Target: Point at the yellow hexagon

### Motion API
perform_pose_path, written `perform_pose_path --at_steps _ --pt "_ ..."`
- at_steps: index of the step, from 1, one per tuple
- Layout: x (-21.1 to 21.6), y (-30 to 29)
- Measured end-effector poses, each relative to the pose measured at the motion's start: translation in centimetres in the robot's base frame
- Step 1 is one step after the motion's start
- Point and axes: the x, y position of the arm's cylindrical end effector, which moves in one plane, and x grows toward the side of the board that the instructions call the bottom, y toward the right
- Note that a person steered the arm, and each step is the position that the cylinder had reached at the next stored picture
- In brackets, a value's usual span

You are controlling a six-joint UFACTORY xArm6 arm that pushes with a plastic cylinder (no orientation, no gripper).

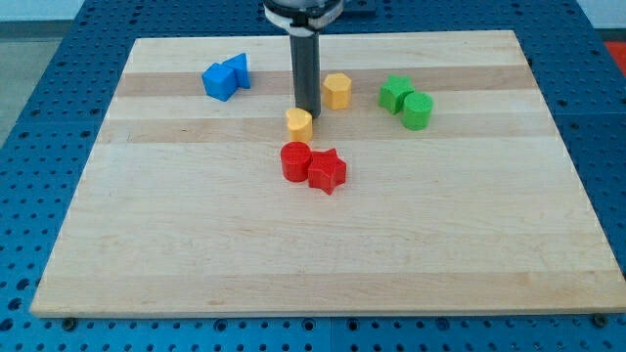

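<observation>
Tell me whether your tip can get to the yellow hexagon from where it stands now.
Probably yes. My tip stands just behind the small yellow block, and the yellow hexagon lies close by toward the view's upper right. Bare board separates them; the green blocks sit beyond the hexagon, out of the way.

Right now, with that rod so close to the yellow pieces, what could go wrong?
My tip sits just behind the small yellow block, close beside the yellow hexagon up to the view's right. It might settle on the wrong yellow piece. Pushing on toward the view's bottom could also shove that small block into the red cylinder and red star close below. Swinging right too far could knock the hexagon toward the green blocks.
</observation>
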Motion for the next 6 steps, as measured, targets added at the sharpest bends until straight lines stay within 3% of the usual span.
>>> perform_pose_path --at_steps 1,3,6 --pt "0.8 0.0" --pt "-7.5 -0.2" --pt "-11.1 5.2"
